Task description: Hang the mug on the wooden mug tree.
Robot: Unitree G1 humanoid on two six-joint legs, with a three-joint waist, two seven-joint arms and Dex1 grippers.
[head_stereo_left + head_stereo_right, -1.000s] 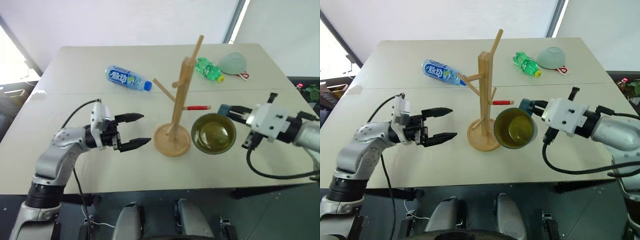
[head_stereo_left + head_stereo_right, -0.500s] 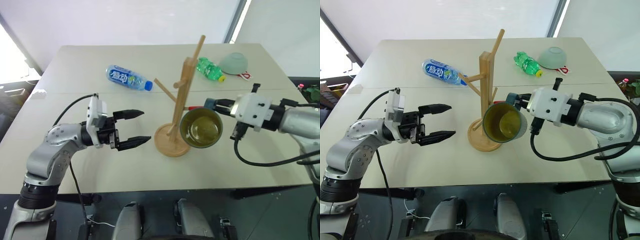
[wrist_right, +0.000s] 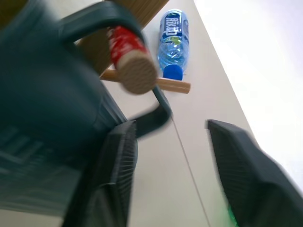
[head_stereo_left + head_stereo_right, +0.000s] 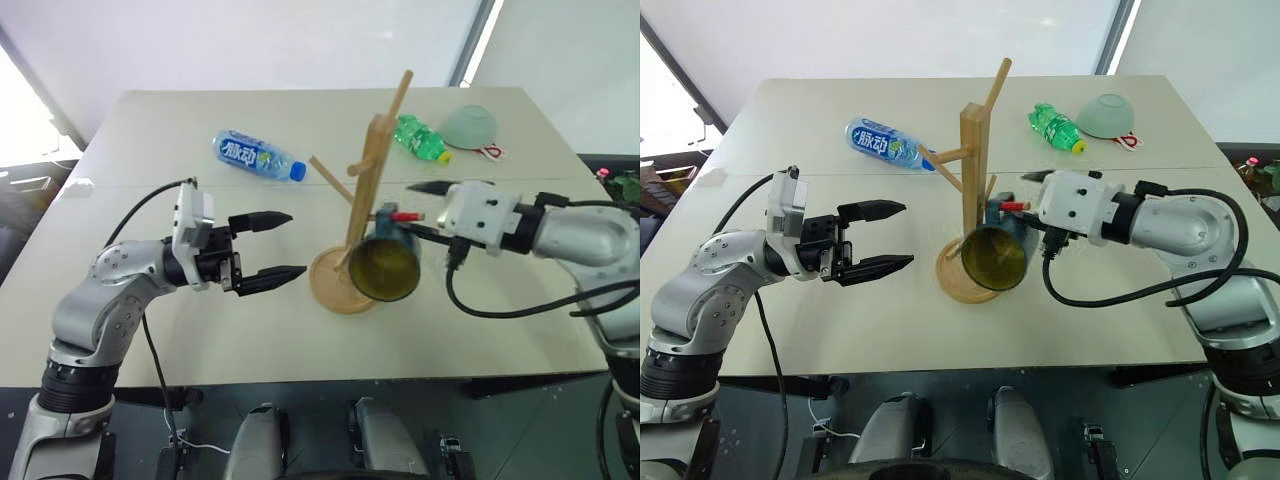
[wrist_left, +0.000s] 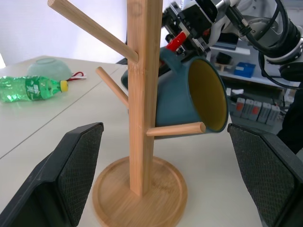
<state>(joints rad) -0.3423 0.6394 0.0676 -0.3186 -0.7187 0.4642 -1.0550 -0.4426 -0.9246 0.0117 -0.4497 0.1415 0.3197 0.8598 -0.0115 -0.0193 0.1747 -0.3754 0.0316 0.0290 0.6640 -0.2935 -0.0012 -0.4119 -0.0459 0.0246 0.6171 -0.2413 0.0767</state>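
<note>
The dull blue-teal mug [image 4: 383,268] with a yellow-green inside hangs tilted by its handle [image 3: 118,19] on the red-tipped peg [image 4: 402,215] of the wooden mug tree [image 4: 362,180]. The peg passes through the handle, and the mug's mouth faces the table's front edge. My right gripper [image 4: 425,210] stands open just right of the peg, one finger [image 3: 118,175] close beside the handle. To the left of the tree's round base [image 4: 335,285], my left gripper [image 4: 296,243] is open and holds nothing. The left wrist view shows the post [image 5: 144,94] and the mug [image 5: 189,94] ahead.
A blue-labelled bottle [image 4: 255,157] lies on its side at the back left of the table [image 4: 200,330]. Back right are a green bottle [image 4: 418,139] and a pale green upturned bowl [image 4: 467,125]. A cable loops under my right arm.
My right gripper carried the mug leftward to the tree, slipped its handle over the red-tipped peg and opened. The mug now hangs tipped downward. The left gripper stayed put.
</note>
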